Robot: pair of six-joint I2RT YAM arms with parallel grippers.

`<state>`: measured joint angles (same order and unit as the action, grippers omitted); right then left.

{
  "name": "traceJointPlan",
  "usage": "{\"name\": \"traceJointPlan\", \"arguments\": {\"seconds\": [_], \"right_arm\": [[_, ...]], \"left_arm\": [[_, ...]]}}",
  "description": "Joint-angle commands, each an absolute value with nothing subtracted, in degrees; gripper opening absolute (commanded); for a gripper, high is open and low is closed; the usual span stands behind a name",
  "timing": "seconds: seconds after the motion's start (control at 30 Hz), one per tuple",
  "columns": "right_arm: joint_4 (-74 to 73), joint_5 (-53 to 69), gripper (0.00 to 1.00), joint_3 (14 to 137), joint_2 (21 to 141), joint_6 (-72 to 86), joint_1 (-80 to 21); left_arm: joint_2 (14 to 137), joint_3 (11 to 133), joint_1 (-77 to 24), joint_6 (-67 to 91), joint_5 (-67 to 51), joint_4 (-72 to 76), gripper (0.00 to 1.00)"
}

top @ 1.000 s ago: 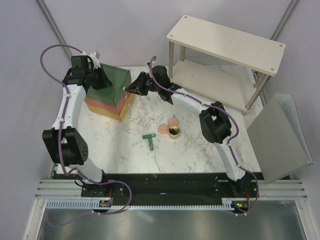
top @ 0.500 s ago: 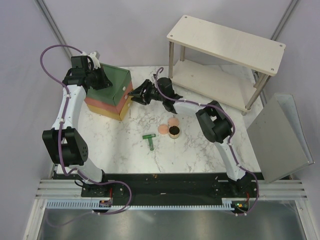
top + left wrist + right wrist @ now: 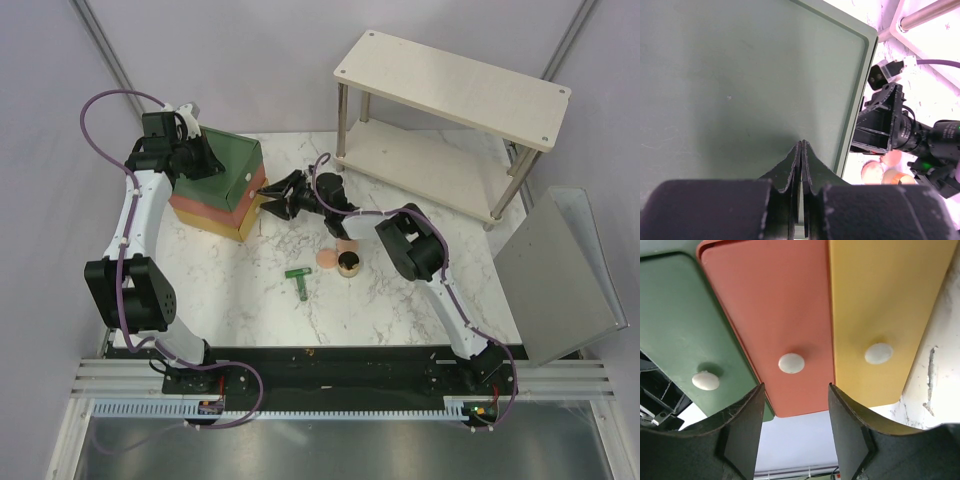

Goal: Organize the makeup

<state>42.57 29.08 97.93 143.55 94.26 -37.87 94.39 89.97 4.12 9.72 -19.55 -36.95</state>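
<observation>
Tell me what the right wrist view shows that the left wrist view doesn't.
Only right wrist: the drawer box fronts, green, orange and yellow, each with a white knob, framed by the open right gripper. Only left wrist: the box's green top, the shut left gripper over it, the pink discs beyond. Both: the box and the right gripper.

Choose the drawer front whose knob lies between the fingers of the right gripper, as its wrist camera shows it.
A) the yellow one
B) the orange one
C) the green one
B: in the right wrist view, the open right gripper frames the white knob of the orange drawer front.
</observation>
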Motion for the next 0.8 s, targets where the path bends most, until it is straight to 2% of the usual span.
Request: {"name": "traceJointPlan", "arguments": {"seconds": [0.0,0.47,0.77], "right_arm": [[49.04,29.09,0.6,98.88,145.19,98.08,-37.88],[49.22,28.56,0.51,105.02,149.94,100.63,-38.06],[48.25,28.21,0.51,107.84,151.35,101.34,-38.5]], "left_arm": [[98.88,85.78,3.87,6.33,-14.94,-50.71,0.08],[98.96,85.43,3.78,6.15,-14.68,-50.8,0.08],[99.05,85.25,3.78,6.24,-14.77,-50.71,0.08]]}}
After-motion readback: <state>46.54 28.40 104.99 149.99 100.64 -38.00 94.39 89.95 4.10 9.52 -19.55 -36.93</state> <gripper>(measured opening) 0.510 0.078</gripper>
